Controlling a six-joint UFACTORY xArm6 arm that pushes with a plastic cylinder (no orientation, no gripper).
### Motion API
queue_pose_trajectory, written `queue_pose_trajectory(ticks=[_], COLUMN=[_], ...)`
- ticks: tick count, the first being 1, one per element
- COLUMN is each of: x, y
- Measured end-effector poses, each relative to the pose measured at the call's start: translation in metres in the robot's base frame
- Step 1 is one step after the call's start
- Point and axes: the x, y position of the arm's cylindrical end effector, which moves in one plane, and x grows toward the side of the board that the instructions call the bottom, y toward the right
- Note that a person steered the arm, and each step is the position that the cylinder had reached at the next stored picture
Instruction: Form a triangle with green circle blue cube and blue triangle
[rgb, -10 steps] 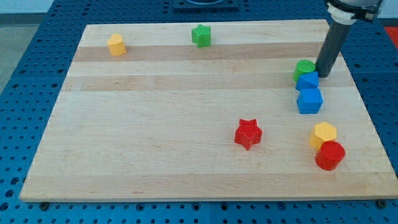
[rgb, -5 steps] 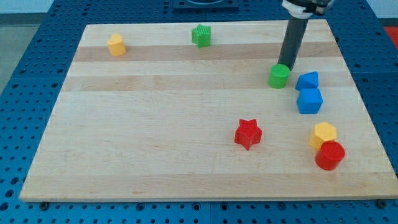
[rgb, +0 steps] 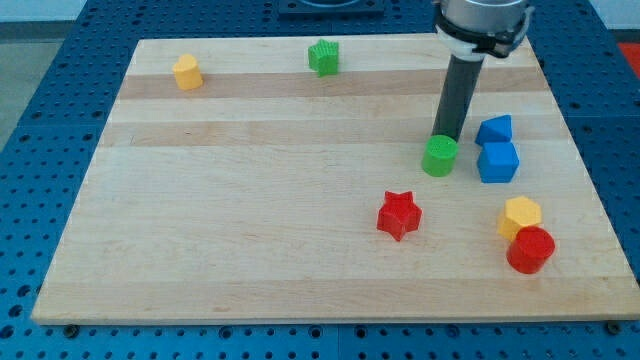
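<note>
Currently my tip (rgb: 448, 137) sits against the upper edge of the green circle (rgb: 439, 156), on its far side toward the view's top. There are no fingers on this rig, only a plain rod. The circle lies just left of the blue cube (rgb: 498, 162), with the blue triangle (rgb: 494, 129) touching the cube's top edge. All three look like light, rigid, smooth plastic; I judge they slide easily on the pale wooden board (rgb: 250, 200) and may spin if pushed off-centre, so contact should be at mid-face. The circle's round side gives no flat face, so it may slip aside.
</note>
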Motion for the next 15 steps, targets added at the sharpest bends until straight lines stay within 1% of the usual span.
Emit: queue_pose_trajectory(ticks=[2,4,5,6,7,8,9,11,12,14,15], x=[0.000,0.004,0.031,0.030,0.030,0.017,-0.049,-0.085,-0.085,-0.104,-0.104], y=[0.052,0.054,0.054,0.077,0.080,0.080,0.075,0.074,0.074,0.074,0.074])
